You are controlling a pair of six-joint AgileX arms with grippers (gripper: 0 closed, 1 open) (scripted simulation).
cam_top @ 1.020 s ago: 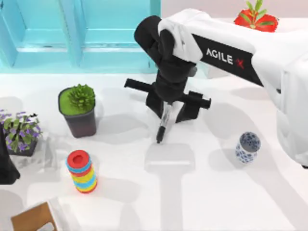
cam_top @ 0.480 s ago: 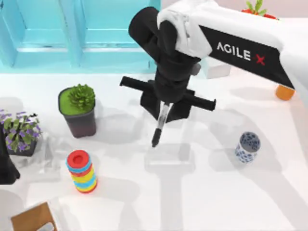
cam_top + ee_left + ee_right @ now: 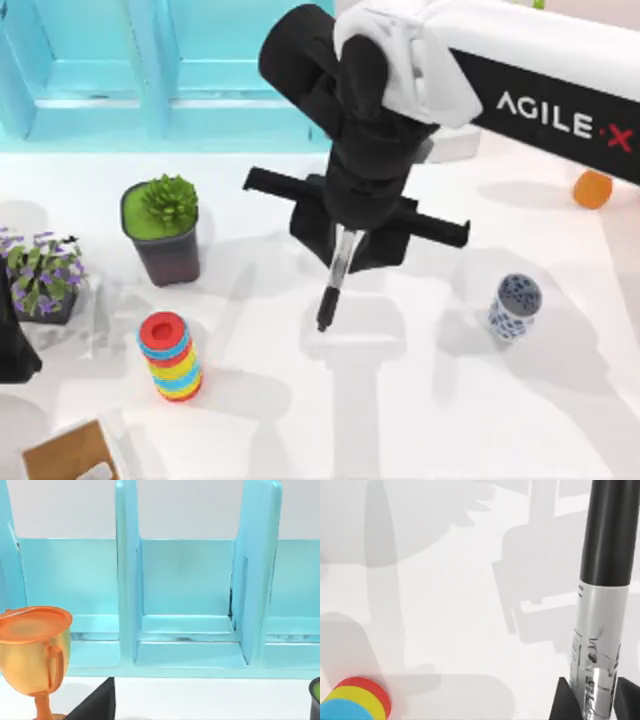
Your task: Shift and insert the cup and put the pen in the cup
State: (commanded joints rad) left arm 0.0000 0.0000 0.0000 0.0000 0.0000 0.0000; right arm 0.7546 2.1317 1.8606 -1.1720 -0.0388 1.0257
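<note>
Right gripper (image 3: pixel 343 250): it hangs over the middle of the table (image 3: pixel 450 420). Its two black fingers (image 3: pixel 562 700) pinch the pen, one on each side of the grey band.

Pen (image 3: pixel 335 272): it is in the right gripper's grip, up off the table. It hangs almost straight down, with its black tip toward 7 o'clock in the top view. In the right wrist view the pen (image 3: pixel 602 595) shows a black part and a shiny grey part with small writing.

Cup (image 3: pixel 515 306): it stands on the table at about 4 o'clock from the right gripper, well apart from it. It is white with blue flowers, and its open mouth faces up.

Left arm (image 3: pixel 14 340): it is parked at the 9 o'clock edge of the table, beside the purple flower pot (image 3: pixel 42 280). I cannot tell how its claw stands.

Ring stack (image 3: pixel 170 357): it stands at 8 o'clock from the pen, well apart, with a red ring on top.

Green plant (image 3: pixel 163 230): it sits in a dark pot at 9 o'clock from the right gripper.

Blue shelf (image 3: pixel 170 70): it runs along the 11 o'clock side of the table.

Gold trophy (image 3: pixel 34 655): it shows in the left wrist view, in front of the blue shelf.

Orange thing (image 3: pixel 592 188): it lies near the 3 o'clock edge.
</note>
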